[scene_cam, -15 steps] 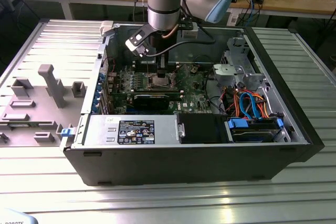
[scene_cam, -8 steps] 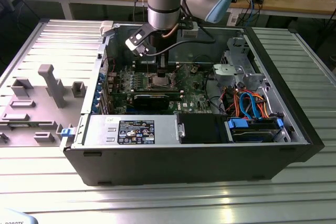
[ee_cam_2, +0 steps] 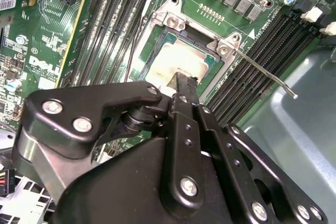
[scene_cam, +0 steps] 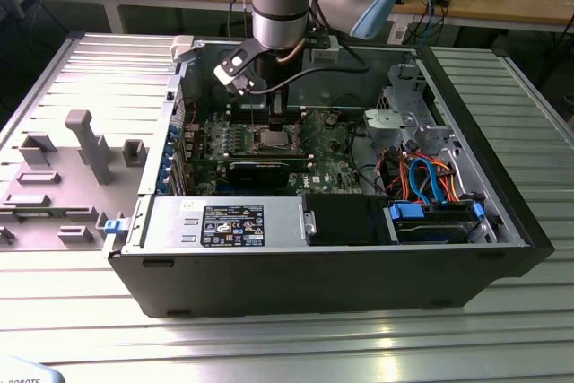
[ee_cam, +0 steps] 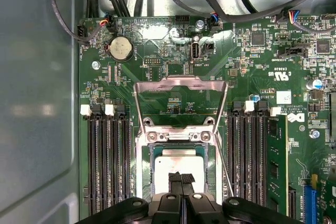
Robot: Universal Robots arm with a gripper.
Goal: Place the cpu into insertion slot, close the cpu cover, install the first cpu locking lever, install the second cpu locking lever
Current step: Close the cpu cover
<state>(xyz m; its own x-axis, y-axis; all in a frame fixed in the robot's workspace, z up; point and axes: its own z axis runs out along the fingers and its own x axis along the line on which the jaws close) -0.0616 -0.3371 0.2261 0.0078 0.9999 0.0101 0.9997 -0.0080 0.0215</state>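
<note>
The cpu [ee_cam: 177,164] lies flat in the insertion slot [ee_cam: 143,174], its silver-grey top facing up, and it also shows in the second wrist view [ee_cam_2: 176,62]. The cpu cover [ee_cam: 181,84] stands swung open beyond the slot, and the board shows through its window. A thin locking lever [ee_cam_2: 262,71] sticks up and out from the slot's corner. My gripper [ee_cam: 181,178] is shut, its black fingertips pressed together with nothing between them, right over the cpu's near edge. In the exterior view the gripper [scene_cam: 273,119] hangs straight above the slot [scene_cam: 273,139].
Black memory slots [ee_cam: 107,166] flank the socket on both sides. The green board [scene_cam: 341,145] lies inside an open computer case [scene_cam: 359,266], with a black card [scene_cam: 260,170], a power supply [scene_cam: 224,221] and drive bays with blue and orange cables [scene_cam: 430,181] nearby.
</note>
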